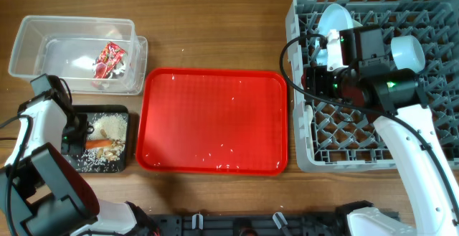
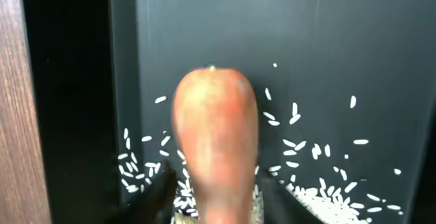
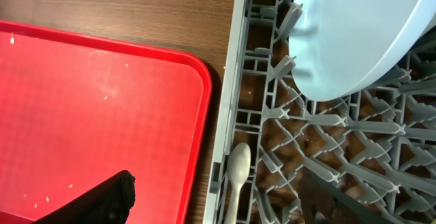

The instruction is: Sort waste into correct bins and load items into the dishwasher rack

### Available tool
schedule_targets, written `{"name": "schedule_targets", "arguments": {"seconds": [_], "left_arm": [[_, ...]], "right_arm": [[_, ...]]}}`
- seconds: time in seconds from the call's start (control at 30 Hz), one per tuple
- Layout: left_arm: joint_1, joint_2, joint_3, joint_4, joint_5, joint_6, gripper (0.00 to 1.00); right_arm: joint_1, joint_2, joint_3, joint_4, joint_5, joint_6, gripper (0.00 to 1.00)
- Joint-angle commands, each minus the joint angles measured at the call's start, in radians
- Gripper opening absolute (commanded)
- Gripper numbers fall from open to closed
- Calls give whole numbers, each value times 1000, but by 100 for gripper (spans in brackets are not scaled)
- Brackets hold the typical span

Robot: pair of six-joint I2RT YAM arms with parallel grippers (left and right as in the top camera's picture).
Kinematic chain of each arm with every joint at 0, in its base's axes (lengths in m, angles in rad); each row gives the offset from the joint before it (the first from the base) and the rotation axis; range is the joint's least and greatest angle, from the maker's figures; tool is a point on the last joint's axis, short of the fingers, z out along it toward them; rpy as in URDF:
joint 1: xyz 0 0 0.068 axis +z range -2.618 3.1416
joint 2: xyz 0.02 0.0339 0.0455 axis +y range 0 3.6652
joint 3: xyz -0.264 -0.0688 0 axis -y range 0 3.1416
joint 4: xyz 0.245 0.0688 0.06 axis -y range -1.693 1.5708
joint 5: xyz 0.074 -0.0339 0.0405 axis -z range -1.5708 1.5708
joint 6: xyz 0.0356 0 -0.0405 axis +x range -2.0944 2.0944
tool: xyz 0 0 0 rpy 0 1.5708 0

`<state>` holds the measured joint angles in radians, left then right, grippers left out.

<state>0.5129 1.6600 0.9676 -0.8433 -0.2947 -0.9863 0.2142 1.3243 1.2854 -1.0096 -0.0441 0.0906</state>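
Note:
The orange carrot [image 2: 216, 135] sits between my left gripper's [image 2: 216, 207] fingers, low over the black tray [image 2: 340, 40], which is strewn with rice grains. From overhead the left gripper [image 1: 75, 134] is at the black tray's [image 1: 107, 166] left side, with the carrot [image 1: 104, 143] and brownish food scraps [image 1: 111, 125] in the tray. The red-and-clear wrapper [image 1: 109, 55] lies in the clear tub [image 1: 43, 42]. My right gripper [image 3: 218, 193] is open over the grey rack's [image 3: 327, 129] left edge, above the white spoon [image 3: 235, 176] lying there. A light blue plate [image 3: 340, 40] stands in the rack.
The flat red serving tray [image 1: 215, 121] lies between the black tray and the rack [image 1: 430, 6], and its corner shows in the right wrist view [image 3: 102, 101]. A pale bowl [image 1: 407, 49] sits in the rack behind my right gripper [image 1: 319, 78]. The yellow cup is out of view.

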Motion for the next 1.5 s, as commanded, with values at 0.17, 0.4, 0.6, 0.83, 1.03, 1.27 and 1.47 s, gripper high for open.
{"name": "schedule_targets", "arguments": {"seconds": [0.17, 0.4, 0.6, 0.83, 1.03, 1.27, 1.47], "left_arm": [[-5, -218, 72, -38, 151, 231, 59], [-430, -420, 74, -14, 450, 855, 86], [-538, -427, 73, -341, 369, 795, 100], [-536, -910, -56, -169, 360, 796, 100], [-536, -1360, -199, -98, 357, 792, 100], [-536, -1369, -199, -240, 357, 792, 100], [-536, -1369, -199, -277, 357, 792, 100]], "right_arm": [[0, -4, 15, 15, -9, 18, 83], [0, 42, 15, 84, -194, 14, 96], [-25, 89, 15, -75, -193, 22, 100], [-45, -312, -180, 150, -100, 37, 100], [-45, -744, -427, 129, -8, 77, 100], [-45, -733, -427, 110, -8, 76, 100], [-47, -746, -428, 107, -8, 74, 100]]}}
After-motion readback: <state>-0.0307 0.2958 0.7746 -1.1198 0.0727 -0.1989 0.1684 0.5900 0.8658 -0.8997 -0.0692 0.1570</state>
